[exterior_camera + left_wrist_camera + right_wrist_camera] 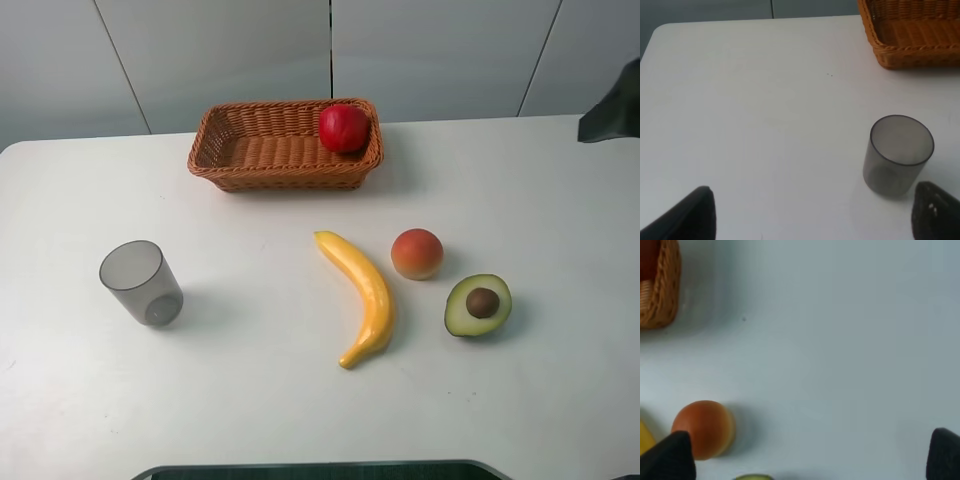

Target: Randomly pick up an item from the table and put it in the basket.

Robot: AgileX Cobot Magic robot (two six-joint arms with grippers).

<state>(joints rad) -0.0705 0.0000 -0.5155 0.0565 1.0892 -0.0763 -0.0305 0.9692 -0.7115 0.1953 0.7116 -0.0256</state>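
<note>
The red apple (344,127) lies inside the brown wicker basket (240,180) at its right end, at the back of the white table (250,400). In the right wrist view a dark red part of the apple (647,260) shows over the basket wall (662,295). My left gripper (812,215) is open and empty above the table, near the grey cup, with the basket corner (910,50) beyond. My right gripper (805,457) is open and empty above the table, to the right of the basket. Only a dark part of the right arm (612,108) shows in the high view.
A grey translucent cup (142,282) stands at the left, also in the left wrist view (897,155). A banana (362,295), an orange-red peach (417,253) (704,429) and an avocado half (478,304) lie right of the middle.
</note>
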